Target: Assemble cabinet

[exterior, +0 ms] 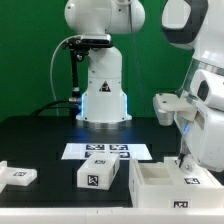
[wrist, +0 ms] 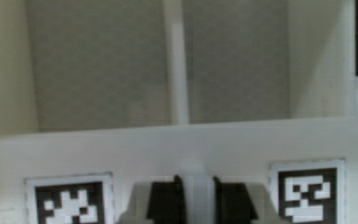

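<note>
Jaws nearly closed; gripper (wrist: 179, 203) at tagged wall of cabinet (exterior: 162, 182). Both views show divider (wrist: 179, 70) inside cabinet. Exterior view alone shows marker board (exterior: 105, 152) and two blocks (exterior: 98, 175), exterior view's left of cabinet.

white cabinet (exterior: 155, 190) with black-and-white square tags (wrist: 69, 200), white marker board (exterior: 76, 151), black table (exterior: 40, 135), dark fingers (wrist: 158, 205)
</note>
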Robot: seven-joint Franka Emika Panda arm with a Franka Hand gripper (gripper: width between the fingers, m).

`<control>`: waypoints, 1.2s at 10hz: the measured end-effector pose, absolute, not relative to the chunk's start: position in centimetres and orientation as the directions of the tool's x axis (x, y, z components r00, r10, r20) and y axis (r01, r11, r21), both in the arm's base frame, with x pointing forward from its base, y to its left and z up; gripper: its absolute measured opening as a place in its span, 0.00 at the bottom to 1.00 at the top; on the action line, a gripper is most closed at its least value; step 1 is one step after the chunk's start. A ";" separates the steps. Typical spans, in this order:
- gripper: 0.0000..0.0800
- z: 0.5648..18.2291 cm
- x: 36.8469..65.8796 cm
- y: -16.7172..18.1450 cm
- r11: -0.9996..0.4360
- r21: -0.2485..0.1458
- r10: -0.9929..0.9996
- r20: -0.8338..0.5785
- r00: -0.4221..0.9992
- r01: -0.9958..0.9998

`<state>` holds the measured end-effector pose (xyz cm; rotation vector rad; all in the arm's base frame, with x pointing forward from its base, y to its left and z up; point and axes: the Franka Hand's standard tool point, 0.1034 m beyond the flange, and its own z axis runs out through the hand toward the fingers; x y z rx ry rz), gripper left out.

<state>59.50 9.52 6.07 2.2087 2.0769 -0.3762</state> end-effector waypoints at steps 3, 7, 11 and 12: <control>0.09 6.0 59.5 9.4 -0.077 -0.105 0.970 -0.237 0.050 0.992; 0.78 7.8 59.3 9.0 -0.111 -0.118 0.963 -0.257 0.078 0.987; 0.99 10.8 58.0 6.2 -0.134 -0.120 0.956 -0.277 0.096 0.984; 1.00 10.6 58.0 6.3 -0.133 -0.122 0.956 -0.277 0.095 0.984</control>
